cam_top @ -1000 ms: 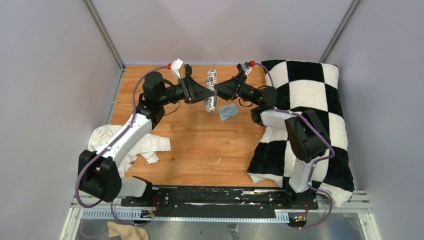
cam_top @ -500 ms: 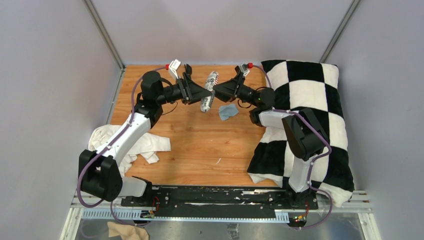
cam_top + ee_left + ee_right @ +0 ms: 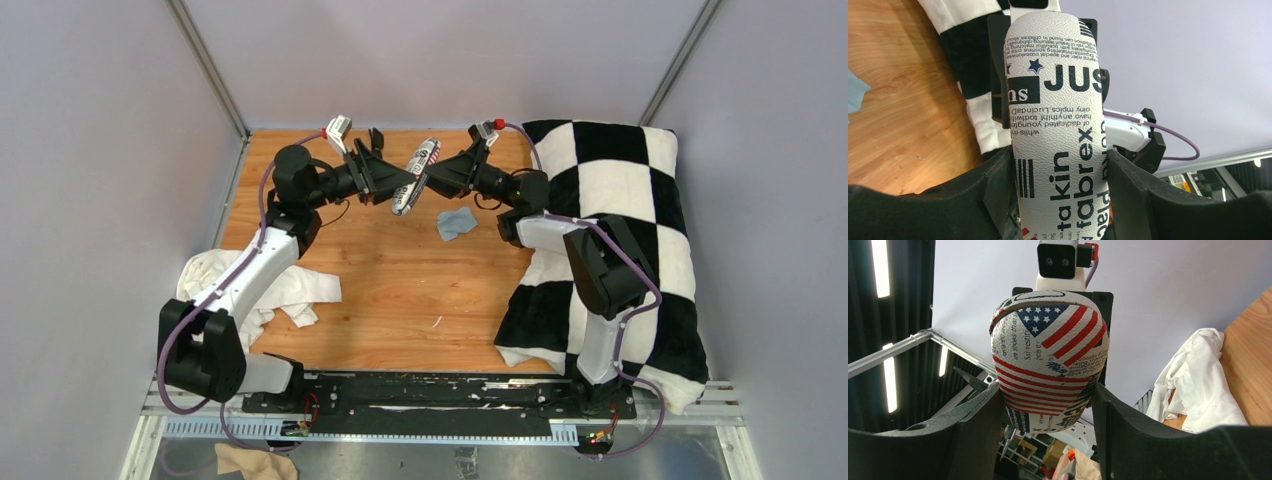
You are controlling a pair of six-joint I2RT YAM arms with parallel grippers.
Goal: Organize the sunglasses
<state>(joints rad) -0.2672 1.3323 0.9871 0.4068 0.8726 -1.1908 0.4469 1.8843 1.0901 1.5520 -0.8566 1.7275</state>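
Observation:
A closed glasses case (image 3: 415,176), white with black print and a flag pattern at one end, hangs tilted above the far middle of the table. My left gripper (image 3: 393,189) is shut on its lower printed end, and the case (image 3: 1058,125) fills the gap between the left gripper's (image 3: 1058,187) fingers. My right gripper (image 3: 443,174) is shut on the upper flag end, and the case (image 3: 1048,360) sits between the right gripper's (image 3: 1045,427) fingers. The sunglasses are not in view.
A light-blue cloth (image 3: 456,222) lies on the wooden table (image 3: 400,290) just below the case. A black-and-white checkered pillow (image 3: 620,200) covers the right side. A crumpled white towel (image 3: 270,290) lies at the left edge.
Both grippers have kept the case in about the same place. The case has swung from nearly upright in the view to a clear diagonal.

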